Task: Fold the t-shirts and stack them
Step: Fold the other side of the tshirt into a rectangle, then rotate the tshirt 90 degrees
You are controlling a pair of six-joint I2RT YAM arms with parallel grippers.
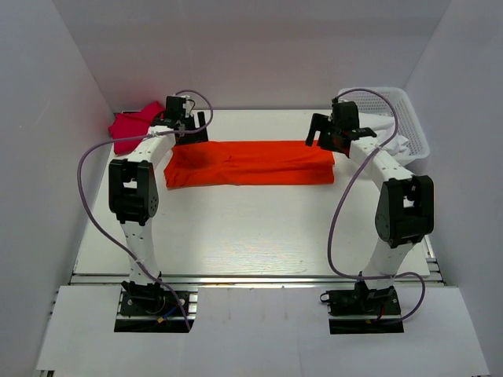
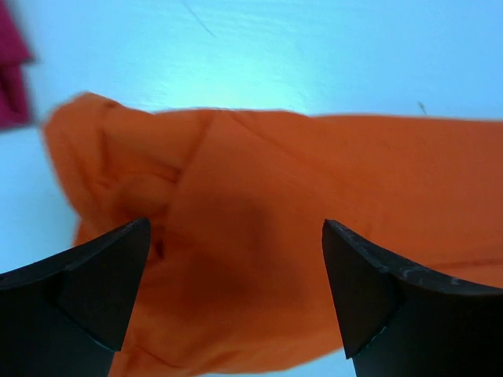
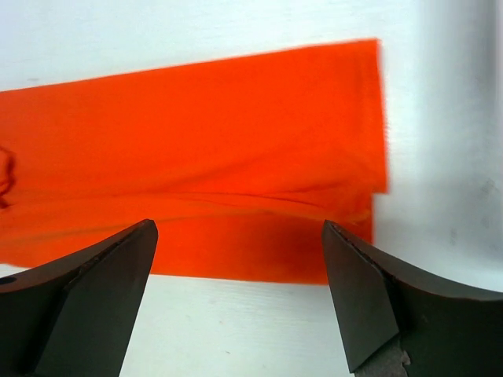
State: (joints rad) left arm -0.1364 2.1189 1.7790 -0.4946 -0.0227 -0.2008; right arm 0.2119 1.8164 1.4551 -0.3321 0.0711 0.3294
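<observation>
Top view: orange t-shirt (image 1: 251,162) folded into a long band across the far half of the worktop (image 1: 251,236); crimson-pink t-shirt (image 1: 130,128) bunched in the far left corner.
Left wrist: left gripper (image 2: 236,275) spread wide, holding nothing, over the band's rumpled left end.
Right wrist: right gripper (image 3: 240,275) spread wide, holding nothing, over its right end.

There are no words, numbers, labels or signs to read in any view.
</observation>
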